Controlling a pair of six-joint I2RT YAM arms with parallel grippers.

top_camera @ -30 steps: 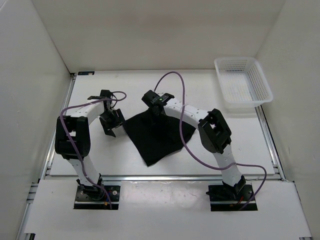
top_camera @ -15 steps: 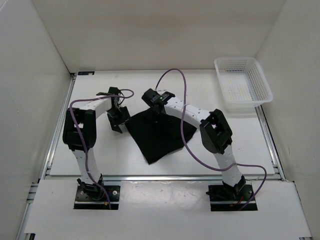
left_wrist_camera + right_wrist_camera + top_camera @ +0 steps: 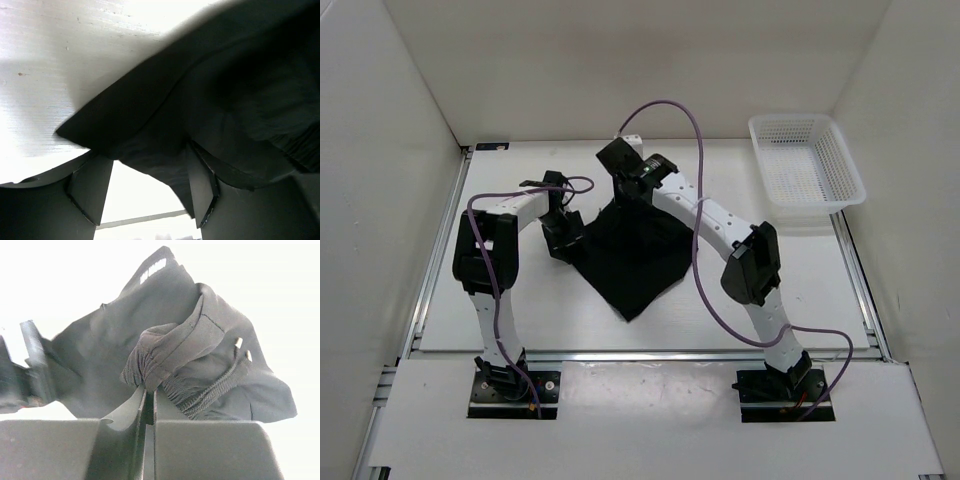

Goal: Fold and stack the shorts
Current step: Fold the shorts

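We find the right gripper [image 3: 149, 391] clenched on a bunched fold of the black soft-fabric shorts [image 3: 635, 265] with a small white print, at their far edge. The left gripper [image 3: 145, 170] stands parted, jaws astride their left corner. The shorts lie mid-way across the white table [image 3: 790, 280], and a white mesh plastic basket [image 3: 807, 170] sits at the far right.

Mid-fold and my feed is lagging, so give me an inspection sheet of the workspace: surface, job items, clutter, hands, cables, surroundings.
Surface: white table, small specks and scratches seen.
Job's things: black shorts, bunched near the table's middle, far edge lifted.
Clutter: white mesh basket at the far right corner, looks empty.
Hands: right hand shut on a gathered fold of the shorts; left hand open at their left corner.
Cables: purple cables loop along both arms.
Surroundings: white enclosure walls, nothing else seen.
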